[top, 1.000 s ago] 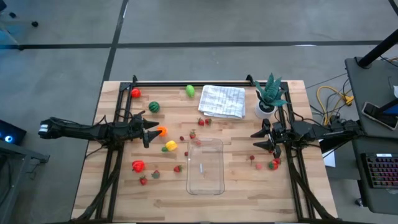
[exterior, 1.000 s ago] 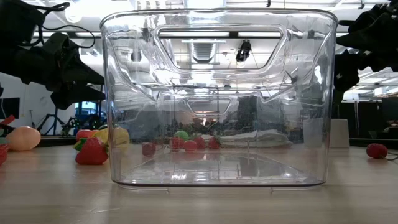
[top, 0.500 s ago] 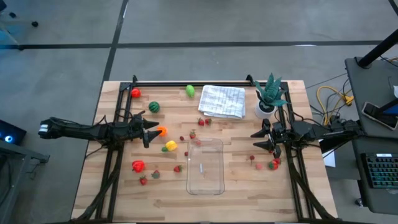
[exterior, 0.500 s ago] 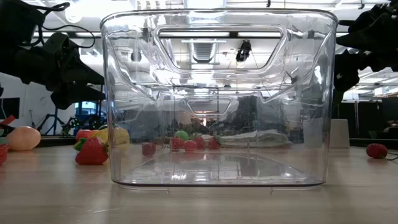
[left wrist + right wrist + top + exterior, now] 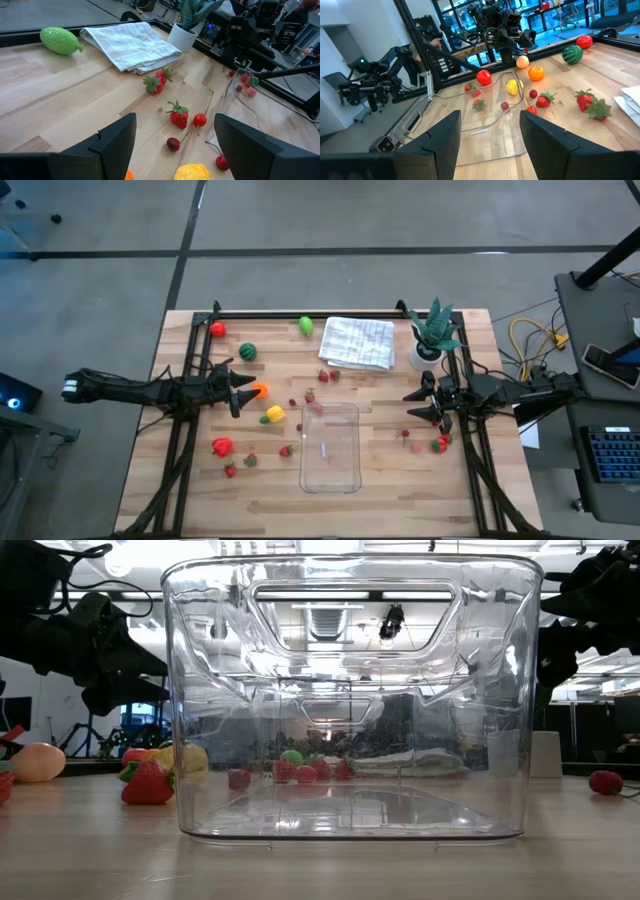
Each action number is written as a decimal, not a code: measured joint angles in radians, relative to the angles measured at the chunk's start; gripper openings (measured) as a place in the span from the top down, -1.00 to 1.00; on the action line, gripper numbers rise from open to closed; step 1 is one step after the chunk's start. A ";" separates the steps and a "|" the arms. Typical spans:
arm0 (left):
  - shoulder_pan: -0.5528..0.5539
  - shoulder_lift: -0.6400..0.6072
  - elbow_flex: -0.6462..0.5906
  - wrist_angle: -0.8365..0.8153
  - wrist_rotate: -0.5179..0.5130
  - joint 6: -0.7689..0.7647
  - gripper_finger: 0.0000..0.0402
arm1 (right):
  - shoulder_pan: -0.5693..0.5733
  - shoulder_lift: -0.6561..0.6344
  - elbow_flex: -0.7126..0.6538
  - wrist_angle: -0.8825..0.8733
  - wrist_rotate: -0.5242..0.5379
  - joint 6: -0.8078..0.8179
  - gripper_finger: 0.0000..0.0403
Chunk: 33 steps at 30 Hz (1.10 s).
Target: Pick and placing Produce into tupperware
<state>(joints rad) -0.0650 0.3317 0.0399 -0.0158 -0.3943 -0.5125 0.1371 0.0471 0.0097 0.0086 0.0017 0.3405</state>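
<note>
Your tupperware (image 5: 331,447) sits empty at the near middle of the table (image 5: 200,500), its near end close to the table's near edge with a strip of bare wood on either side. Produce lies scattered around it rather than in it: small strawberries (image 5: 310,396) off its far-left corner, a yellow piece (image 5: 274,414) and an orange piece (image 5: 260,391) further left, a red piece (image 5: 221,446) near the left rail, and a few small red bits (image 5: 440,444) to its right. At the far side you have a striped melon (image 5: 247,352), a red fruit (image 5: 217,329) in the far-left corner and a lime-green piece (image 5: 306,326) hard by the far edge. A folded white cloth (image 5: 358,342) and a potted plant (image 5: 432,335) fill the far right, leaving little room there. Your left pincer (image 5: 240,387) hovers to the left of the container, just beside the orange piece, fingers (image 5: 114,140) spread with nothing between them. Your right pincer (image 5: 418,405) hangs to the right of the container, near the small red bits, fingers (image 5: 442,134) also apart and empty. The lane between the right pincer and the container's long side is mostly open wood.
</note>
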 joint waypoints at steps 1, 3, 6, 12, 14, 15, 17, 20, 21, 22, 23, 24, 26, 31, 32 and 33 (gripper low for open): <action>0.000 0.000 0.000 0.000 0.000 0.000 -0.27 | 0.000 0.000 0.000 0.000 0.000 0.000 0.03; 0.000 0.000 0.000 0.000 0.000 0.000 -0.27 | 0.000 0.000 0.000 0.000 0.000 0.000 0.03; 0.000 0.000 0.000 0.000 0.000 0.000 -0.27 | 0.000 0.002 0.000 0.032 0.033 -0.027 0.03; 0.000 0.000 0.000 0.000 0.000 0.000 -0.27 | 0.000 0.001 0.000 0.248 0.139 0.090 0.03; 0.000 0.000 0.000 0.000 0.000 0.000 -0.27 | 0.000 0.001 0.000 0.329 0.153 0.026 0.03; 0.000 0.000 0.000 0.000 0.000 0.000 -0.27 | 0.000 0.003 0.000 0.378 0.154 -0.023 0.03; 0.000 0.000 0.000 0.000 0.000 0.000 -0.27 | 0.000 0.008 0.001 0.480 0.145 -0.106 0.03; 0.000 0.000 0.000 0.000 0.000 0.000 -0.27 | 0.000 0.016 0.016 0.519 0.042 -0.194 0.03; 0.000 0.000 0.000 0.000 0.000 0.000 -0.27 | 0.000 0.021 0.034 0.474 -0.010 -0.214 0.03; 0.000 0.000 0.000 0.000 0.000 0.000 -0.27 | 0.000 0.028 0.061 0.406 -0.050 -0.225 0.03; 0.000 0.000 0.000 0.000 0.000 0.000 -0.27 | 0.000 0.039 0.098 0.308 -0.079 -0.227 0.03; 0.000 0.000 0.000 0.000 0.000 0.000 -0.27 | 0.000 0.055 0.140 0.198 -0.088 -0.227 0.03; 0.000 0.000 0.000 0.000 -0.001 0.000 -0.27 | 0.000 0.103 0.236 -0.004 -0.084 -0.239 0.03; 0.000 0.000 0.000 0.000 -0.001 0.000 -0.27 | 0.000 0.285 0.488 -0.248 -0.002 -0.355 0.03; 0.000 0.000 0.000 0.000 -0.001 0.000 -0.27 | 0.000 0.326 0.535 -0.287 0.037 -0.322 0.03; 0.000 0.000 0.000 0.000 -0.001 0.000 -0.27 | 0.000 0.367 0.581 -0.339 0.089 -0.255 0.03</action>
<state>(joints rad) -0.0647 0.3317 0.0397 -0.0154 -0.3953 -0.5123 0.1371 0.4144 0.5908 -0.3304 0.0912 0.0855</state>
